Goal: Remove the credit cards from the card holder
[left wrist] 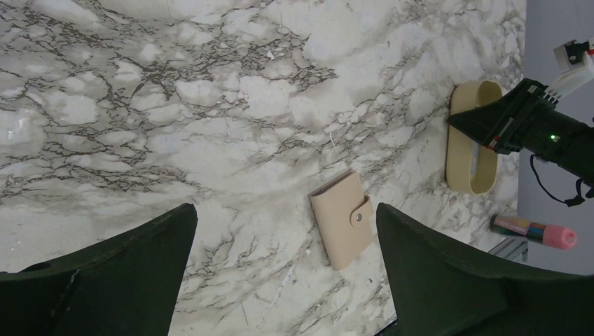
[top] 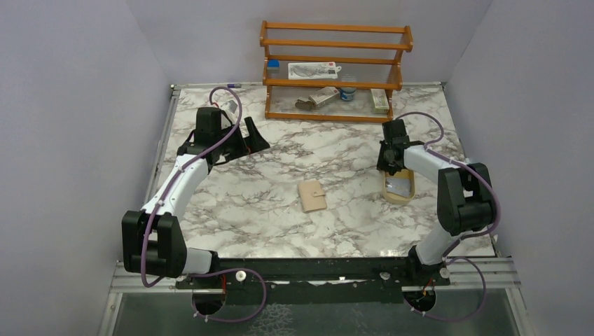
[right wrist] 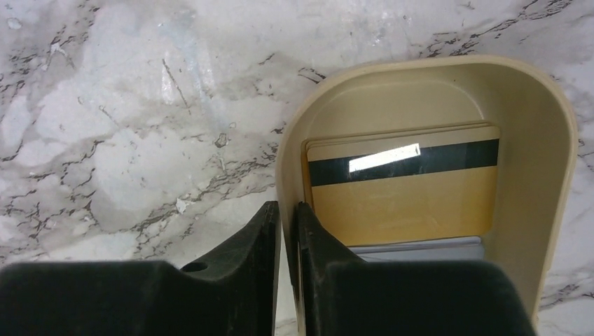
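The tan card holder [top: 312,195] lies closed and snapped on the marble table; it also shows in the left wrist view [left wrist: 343,218]. My left gripper [top: 253,137] is open and empty, held above the table's far left, well away from the holder [left wrist: 286,210]. My right gripper [top: 389,166] is shut on the left wall of the oval tan tray [top: 410,190], one finger inside and one outside [right wrist: 287,206]. In the tray [right wrist: 553,140] lie a yellow-orange credit card [right wrist: 403,199] with a dark band and a whitish-grey card [right wrist: 420,246] partly hidden under my finger.
A wooden rack [top: 336,70] with a white packet and small items stands at the back. A marker with a pink cap [left wrist: 536,231] lies beyond the table's right edge. Grey walls close in on both sides.
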